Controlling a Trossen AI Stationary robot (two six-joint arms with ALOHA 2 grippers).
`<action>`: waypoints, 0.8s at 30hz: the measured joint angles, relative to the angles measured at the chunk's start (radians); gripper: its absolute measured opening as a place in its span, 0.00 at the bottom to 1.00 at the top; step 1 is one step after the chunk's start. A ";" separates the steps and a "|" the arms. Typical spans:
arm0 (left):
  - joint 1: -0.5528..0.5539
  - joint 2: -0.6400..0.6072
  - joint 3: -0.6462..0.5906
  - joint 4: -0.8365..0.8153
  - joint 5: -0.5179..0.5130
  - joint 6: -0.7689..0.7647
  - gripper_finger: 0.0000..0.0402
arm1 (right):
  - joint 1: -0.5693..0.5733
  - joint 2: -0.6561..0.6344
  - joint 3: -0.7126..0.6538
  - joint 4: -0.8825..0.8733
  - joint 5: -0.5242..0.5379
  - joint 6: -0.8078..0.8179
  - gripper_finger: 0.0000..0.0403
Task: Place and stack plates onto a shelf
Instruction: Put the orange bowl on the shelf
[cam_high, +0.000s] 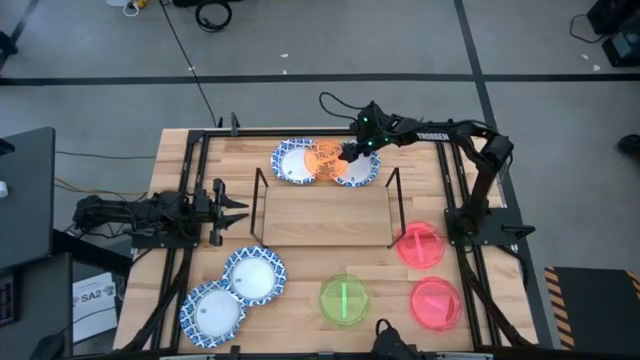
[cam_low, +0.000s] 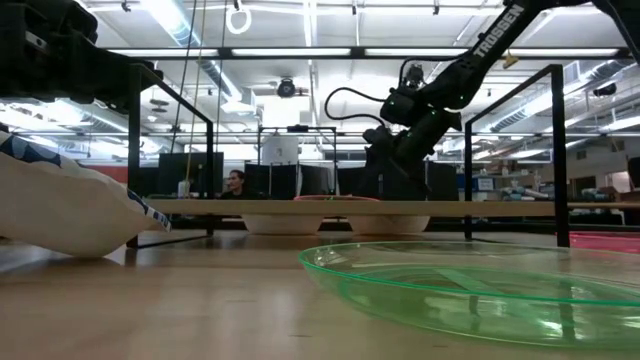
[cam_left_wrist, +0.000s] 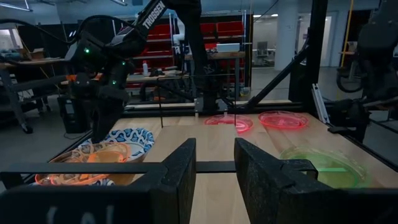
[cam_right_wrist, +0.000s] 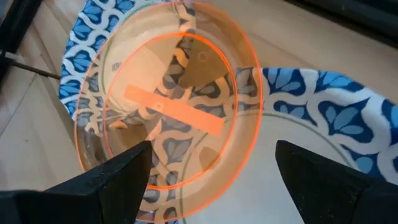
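Currently I read the step as pick-up of the orange plate (cam_high: 324, 160), not yet gripped. My right gripper (cam_high: 349, 152) hangs just above the far edge of the table, fingers spread wide, nothing between them. In the right wrist view the orange plate (cam_right_wrist: 168, 106) lies directly under the gripper, resting across two blue-rimmed white plates (cam_high: 293, 161) that sit side by side and overlap; one finger (cam_right_wrist: 106, 180) shows over the orange rim, the other finger (cam_right_wrist: 323, 174) over the neighbouring white plate. Cannot tell whether the tips touch the rim yet.

Shelf (cam_high: 325, 215) sits just on the near side of the gripper, between it and the front row of plates; its board is bare, so no plate has been stacked. Further out: two red-pink plates (cam_high: 418, 244) to the gripper's near right side, a green plate (cam_high: 344, 299) beyond the shelf, and two more blue-rimmed white plates (cam_high: 253, 275) side by side at the near left.

Next move, as I judge it: drop slightly, get one finger under the orange rim, close, lift clear of the white plates w/o dragging them, then carry over the wire frame to the shelf board. Risk: thin rim slips, or the plate below shifts.

Left gripper (cam_high: 232, 212) waits beside the shelf's left end, fingers partly apart, empty.
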 joint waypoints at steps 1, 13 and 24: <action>0.000 0.000 0.000 0.000 0.000 0.000 0.29 | 0.002 0.001 0.000 -0.005 0.000 0.000 0.86; 0.000 0.000 0.000 0.000 0.000 0.000 0.29 | 0.047 0.001 0.000 -0.001 0.021 0.000 0.86; 0.000 0.000 0.000 0.000 0.000 0.000 0.29 | 0.050 0.001 0.000 -0.002 0.031 0.002 0.86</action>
